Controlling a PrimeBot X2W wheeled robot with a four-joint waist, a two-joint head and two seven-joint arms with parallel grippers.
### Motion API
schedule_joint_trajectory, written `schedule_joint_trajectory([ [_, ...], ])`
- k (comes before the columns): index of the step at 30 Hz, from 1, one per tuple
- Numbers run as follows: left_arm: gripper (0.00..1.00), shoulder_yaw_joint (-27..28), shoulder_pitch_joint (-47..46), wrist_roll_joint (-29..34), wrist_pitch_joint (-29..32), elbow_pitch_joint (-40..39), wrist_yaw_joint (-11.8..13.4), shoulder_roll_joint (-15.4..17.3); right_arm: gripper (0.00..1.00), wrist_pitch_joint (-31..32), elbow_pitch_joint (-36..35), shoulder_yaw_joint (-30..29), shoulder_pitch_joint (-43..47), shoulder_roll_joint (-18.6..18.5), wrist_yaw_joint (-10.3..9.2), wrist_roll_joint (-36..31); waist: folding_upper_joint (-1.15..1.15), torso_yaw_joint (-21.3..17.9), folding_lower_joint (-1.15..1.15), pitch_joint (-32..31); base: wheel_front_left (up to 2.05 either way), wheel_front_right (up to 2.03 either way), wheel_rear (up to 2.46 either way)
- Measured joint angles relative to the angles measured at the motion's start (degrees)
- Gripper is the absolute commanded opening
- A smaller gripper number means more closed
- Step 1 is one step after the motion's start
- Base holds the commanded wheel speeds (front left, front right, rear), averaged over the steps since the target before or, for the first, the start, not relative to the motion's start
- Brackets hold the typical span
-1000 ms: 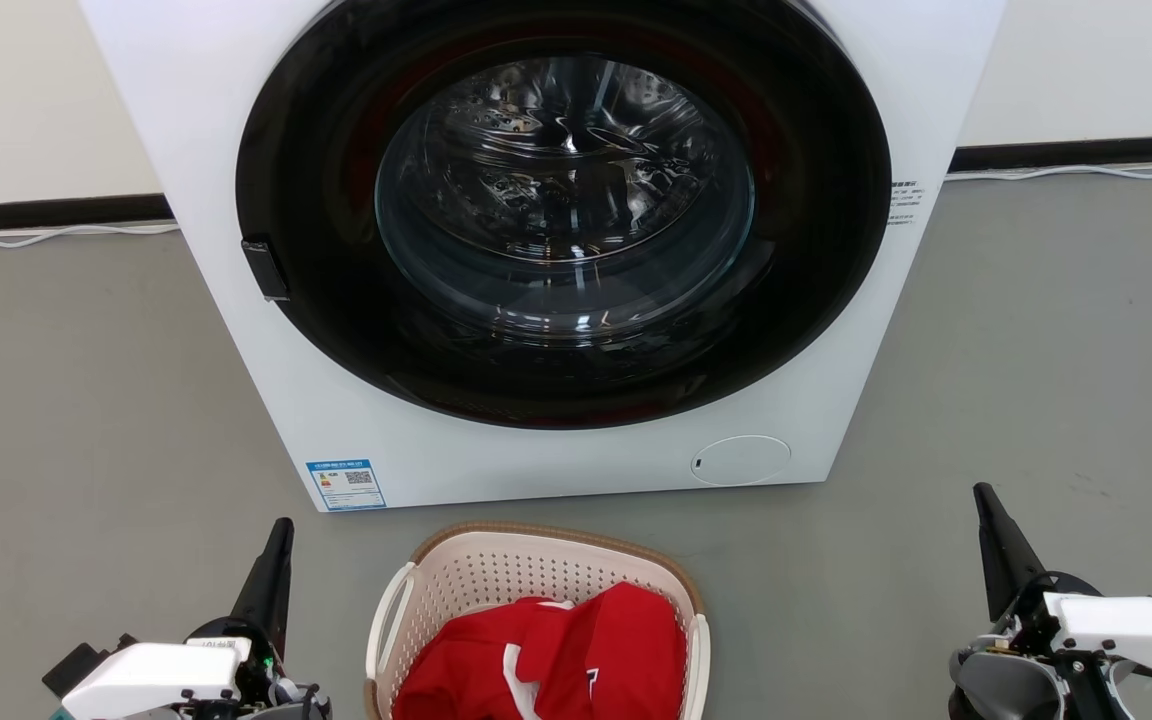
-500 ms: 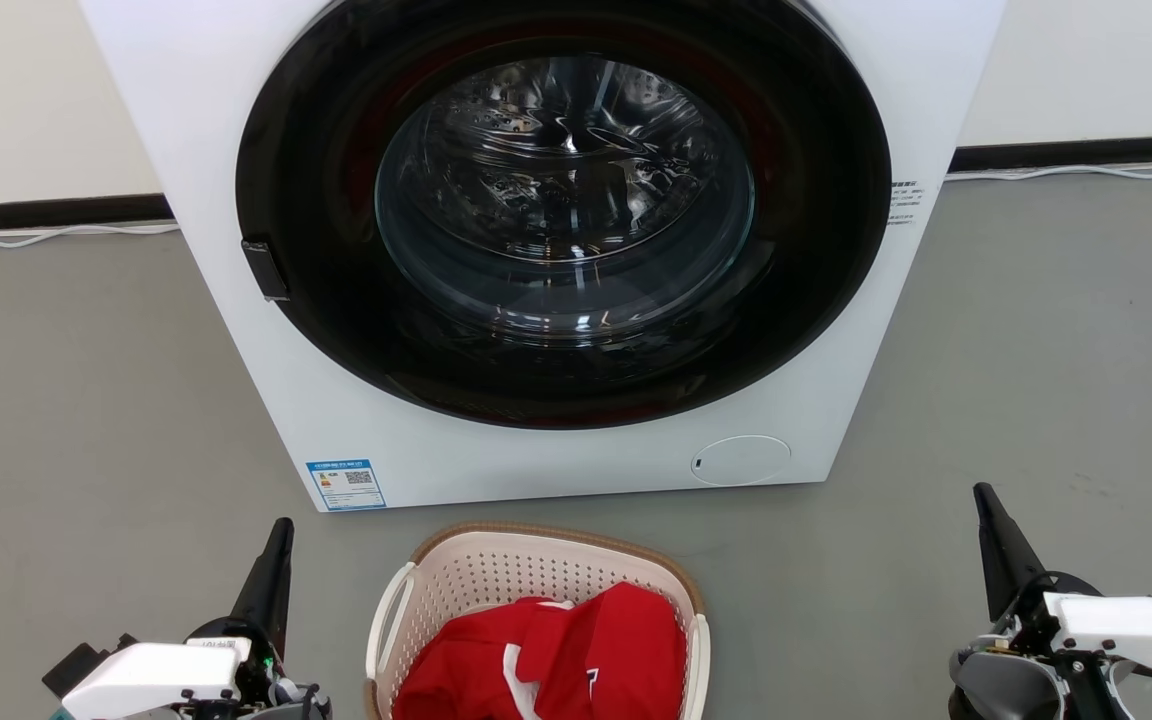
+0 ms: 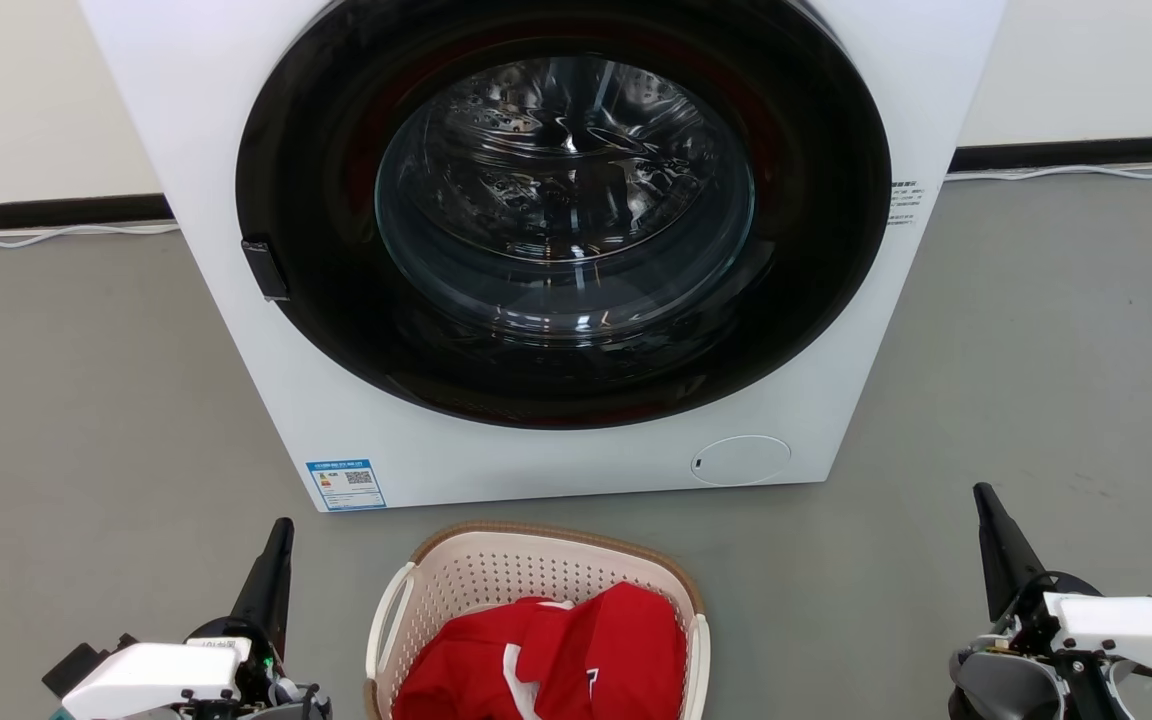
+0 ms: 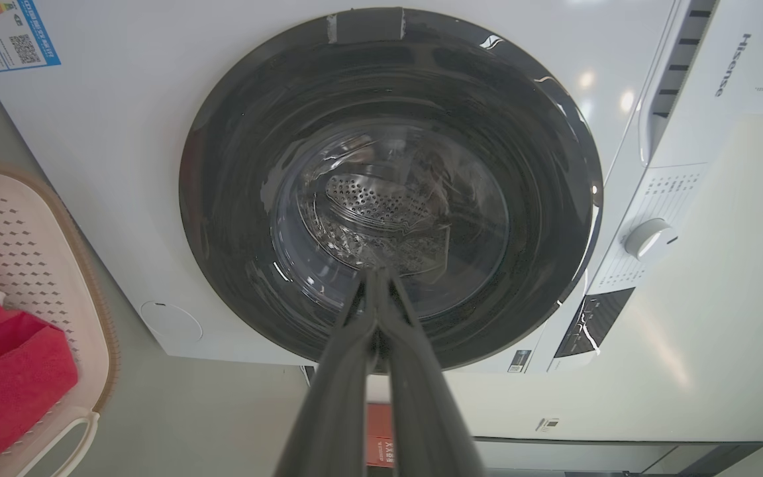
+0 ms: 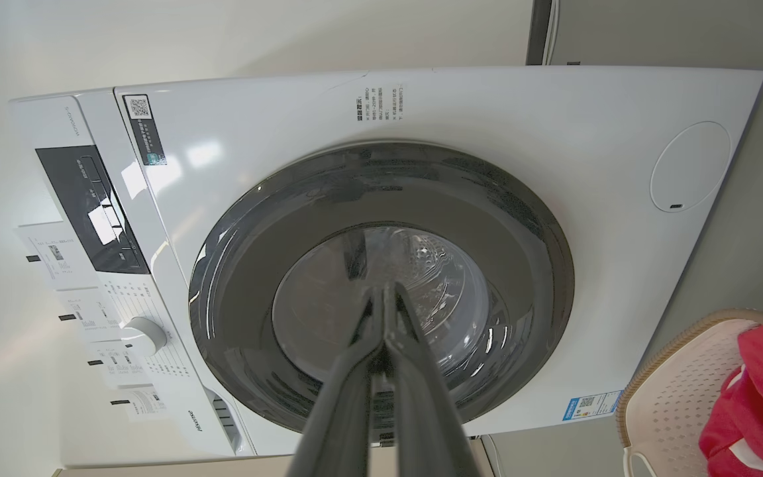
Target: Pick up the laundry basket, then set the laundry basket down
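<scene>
Two grippers sit low in the head view, one on each side of the basket [image 3: 536, 572] and both well apart from it. The left gripper [image 3: 281, 528] is at the lower left, pointing up toward the washer [image 3: 226, 330]. In the left wrist view its fingers [image 4: 335, 397] run together and meet at the tips, pressed closed with nothing between them. The right gripper [image 3: 983, 497] is at the lower right, farther out from the basket than the left one. The right wrist view shows its two fingers closed tip to tip in the same way and holding nothing. The basket rests on the grey floor [image 3: 66, 400] at the bottom middle of the head view, just in front of the washer's base, with its near end cut off by the frame's edge. A crumpled red garment [image 3: 576, 650] lies inside it, below the brown rim. White handles [image 3: 383, 612] show on both of its sides, and neither gripper touches them. The washer's round dark door [image 3: 566, 210] is closed, with the drum visible through the glass
</scene>
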Motion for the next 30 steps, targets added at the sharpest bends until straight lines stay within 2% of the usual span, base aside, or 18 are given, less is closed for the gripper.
schedule_joint_trajectory([
  [14,0.0,0.0,0.0,0.0,0.0,0.0,0.0,0.0,0.0,0.0,0.0,0.0,0.0,0.0,0.0,0.0,0.0,0.0,0.0,0.0,0.0,0.0,0.0],
  [15,1.0,-0.01,0.15,0.01,-0.05,0.44,0.07,-0.08,1.0,0.0,0.38,0.07,0.09,0.02,-0.01,-0.01,0.0,0.0,0.0,0.0,0.0,0.0,0.0],
  [20,1.0,-0.11,2.8,0.01,-0.11,3.04,0.33,-0.67,1.0,-0.05,2.85,0.41,2.16,0.54,-0.04,-0.02,0.0,0.01,0.0,0.06,0.0,0.0,0.0],
  [30,1.0,-0.63,2.81,0.2,-1.41,2.16,0.33,-0.59,1.0,-1.29,1.86,2.21,2.25,0.56,-0.04,-0.64,0.0,-0.01,0.02,0.05,0.0,0.0,0.0],
])
